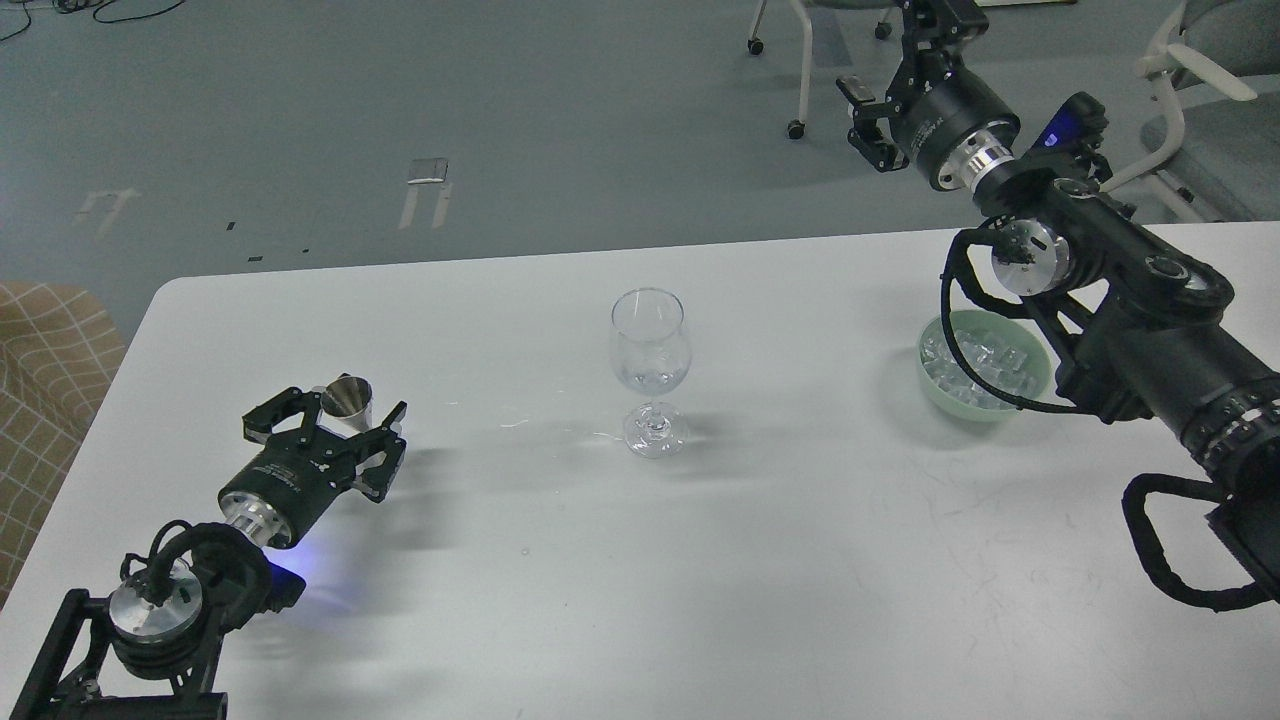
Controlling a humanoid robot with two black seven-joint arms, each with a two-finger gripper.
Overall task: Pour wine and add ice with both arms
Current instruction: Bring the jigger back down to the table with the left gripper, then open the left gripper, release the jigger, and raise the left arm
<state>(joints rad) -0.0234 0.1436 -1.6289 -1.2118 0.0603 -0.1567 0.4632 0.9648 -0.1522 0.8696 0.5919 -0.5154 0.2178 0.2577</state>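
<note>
Head view | left pincer (325, 420) low, spread around metal cup (348, 402) | right pincer (880, 95) raised, released, empty

ice (985, 358) partly hidden by right arm (1130, 300), wine indiscernible

- An office or lab room turned into a robot test space.
- A plain white table (800, 560) stands on a grey-blue floor (400, 100), which has tape marks (425, 190) stuck to it.
- Office chairs on castors stand behind the table: one chair (800, 60) at top centre, another (1200, 120) at top right.
- Loose cables (90, 10) lie on the floor at top left.
- A checked tan seat (45, 400) sits at the left edge.
</note>
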